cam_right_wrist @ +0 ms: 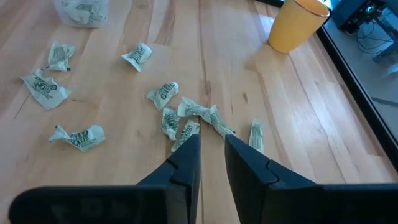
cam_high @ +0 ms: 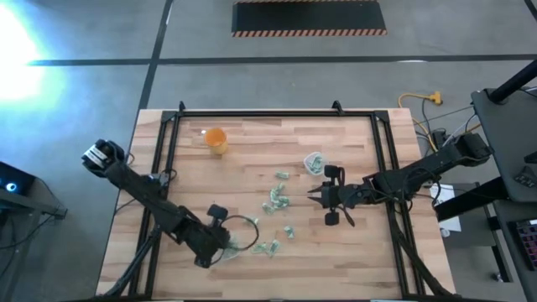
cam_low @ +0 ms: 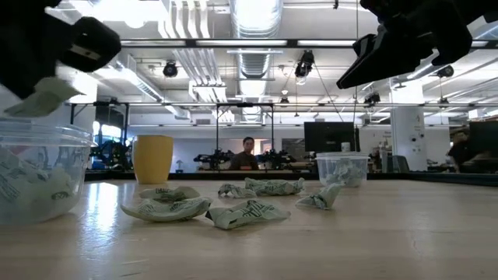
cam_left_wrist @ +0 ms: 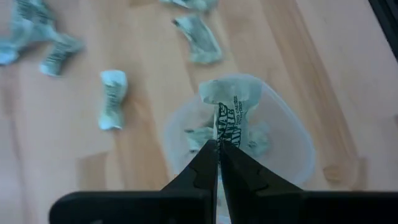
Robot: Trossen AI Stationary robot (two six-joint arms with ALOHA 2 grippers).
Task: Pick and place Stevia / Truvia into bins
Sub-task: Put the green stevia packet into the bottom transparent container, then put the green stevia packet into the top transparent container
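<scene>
My left gripper (cam_left_wrist: 218, 147) (cam_high: 221, 242) is shut on one green-and-white sachet (cam_left_wrist: 229, 109) and hangs over the near clear cup (cam_left_wrist: 297, 147) (cam_low: 37, 173), which has several sachets in it. In the low view the held sachet (cam_low: 45, 98) shows just above that cup's rim. My right gripper (cam_right_wrist: 212, 140) (cam_high: 312, 195) is open and stays above a cluster of loose sachets (cam_right_wrist: 191, 118) (cam_high: 275, 201) lying flat on the table's middle. The second clear cup (cam_high: 314, 162) (cam_right_wrist: 81, 11) stands farther back, also with sachets inside. My left gripper pinches the sachet by one end (cam_left_wrist: 219, 138) between its two fingertips, coming from above and pointing down. The rest of the sachet sticks out past the fingertips. It is lifted clear, over the mouth of the near cup.
An orange cup (cam_high: 216, 140) (cam_right_wrist: 297, 23) stands near the table's far left. More sachets (cam_left_wrist: 112, 98) lie scattered between the two clear cups. A black frame (cam_high: 172, 134) borders the wooden top. A person (cam_low: 247, 153) sits far behind the table.
</scene>
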